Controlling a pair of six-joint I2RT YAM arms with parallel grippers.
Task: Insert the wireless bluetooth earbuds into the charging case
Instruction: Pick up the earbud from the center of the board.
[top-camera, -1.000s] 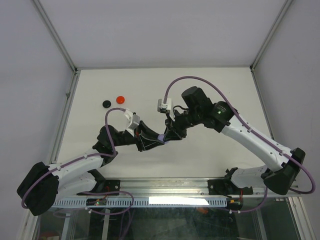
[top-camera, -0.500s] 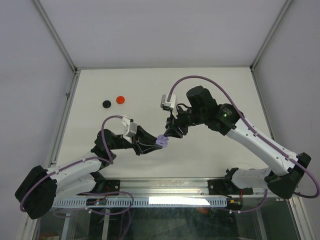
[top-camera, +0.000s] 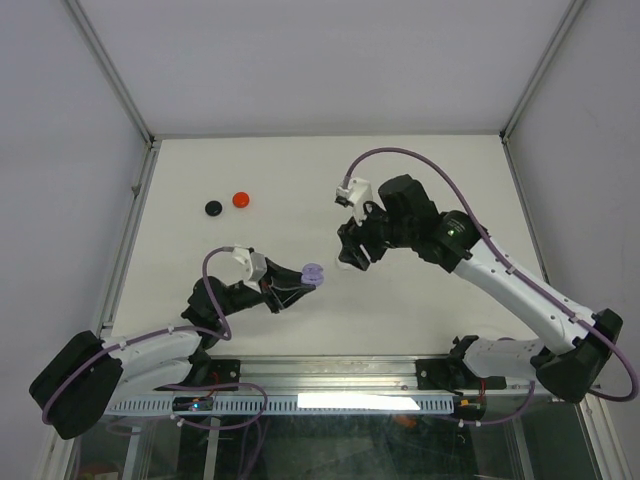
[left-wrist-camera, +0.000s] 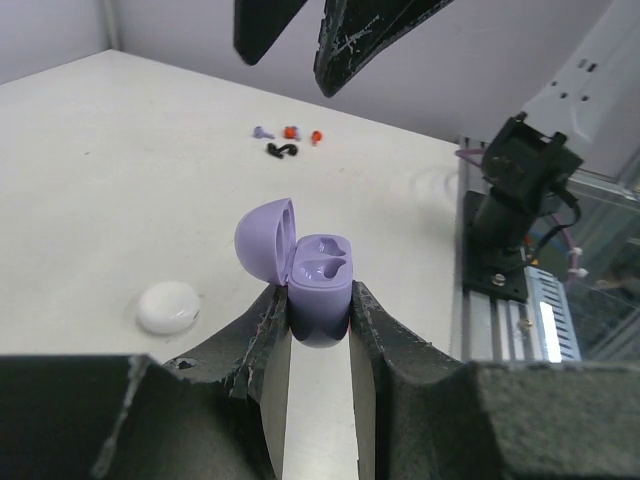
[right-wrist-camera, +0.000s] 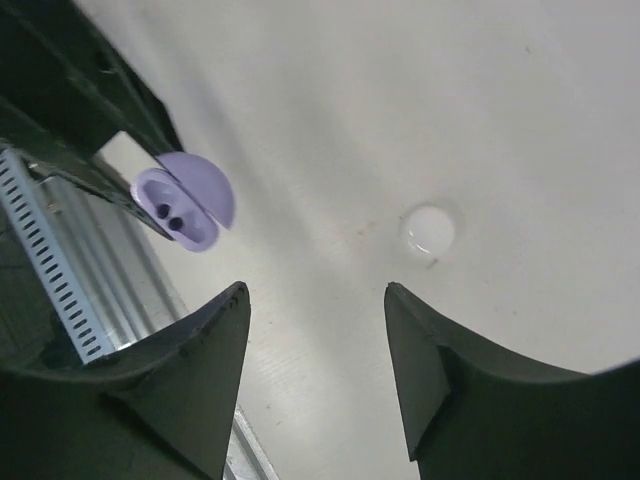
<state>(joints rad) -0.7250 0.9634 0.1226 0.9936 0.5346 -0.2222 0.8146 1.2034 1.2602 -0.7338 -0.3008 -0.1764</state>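
Showing the scene from above, the top camera had the left gripper (top-camera: 305, 277) clamped on an open purple charging case (top-camera: 313, 271), held over the table (top-camera: 450, 170). The right gripper (top-camera: 349, 252) hung near it, jaws apart and empty. A black cap (top-camera: 213, 207) and a red cap (top-camera: 240, 199) lay well apart to the left, out of the way.

The left wrist view showed the case (left-wrist-camera: 320, 285) upright between both fingers (left-wrist-camera: 262, 335), pinched by its lower shell. Its lid (left-wrist-camera: 266, 240) was tipped back and both wells were empty. A white disc (left-wrist-camera: 168, 306) lay near on the table. Far beyond sat some tiny pieces (left-wrist-camera: 291, 132) in purple, red and black (possibly the earbuds, too small to tell).

The right wrist view looked down past its spread fingers (right-wrist-camera: 200, 380) at the case (right-wrist-camera: 185, 205) and the disc (right-wrist-camera: 428, 230).

The case looked light, hard and slick, so gripping the lower shell's sides seemed right, since it left the lid free. Only the right fingers overhead crowded the wells.
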